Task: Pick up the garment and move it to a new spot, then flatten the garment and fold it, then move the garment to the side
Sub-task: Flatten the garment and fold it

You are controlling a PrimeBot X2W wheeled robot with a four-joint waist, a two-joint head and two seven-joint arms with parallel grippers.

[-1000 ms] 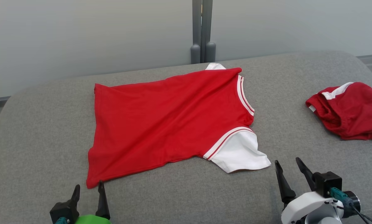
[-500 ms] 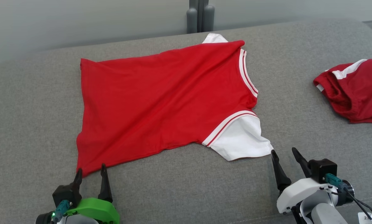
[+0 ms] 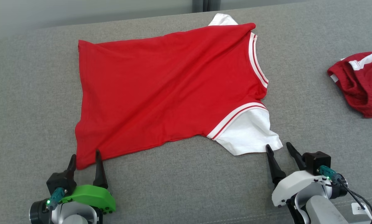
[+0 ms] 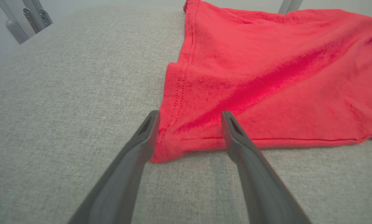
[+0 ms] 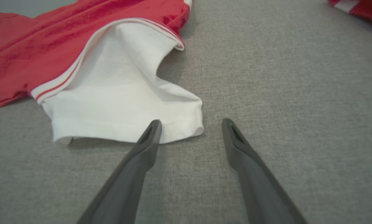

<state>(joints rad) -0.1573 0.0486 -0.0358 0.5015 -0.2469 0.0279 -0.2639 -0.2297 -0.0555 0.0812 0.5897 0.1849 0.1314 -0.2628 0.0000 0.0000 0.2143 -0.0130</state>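
Grey padded bench (image 3: 33,93) carries the red garment (image 3: 167,87), lying flat. I see my left pincer (image 3: 85,153) spread, the garment's hem corner between its fingers. My right pincer (image 3: 278,145) is spread too, the white sleeve (image 3: 248,133) just ahead of its left finger.

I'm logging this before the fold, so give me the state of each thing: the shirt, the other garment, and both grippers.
Shirt: spread out, unfolded, creased diagonally.
Other garment: crumpled in a heap, at the right.
Left gripper: open, fingers astride the hem corner.
Right gripper: open, at the white sleeve edge.
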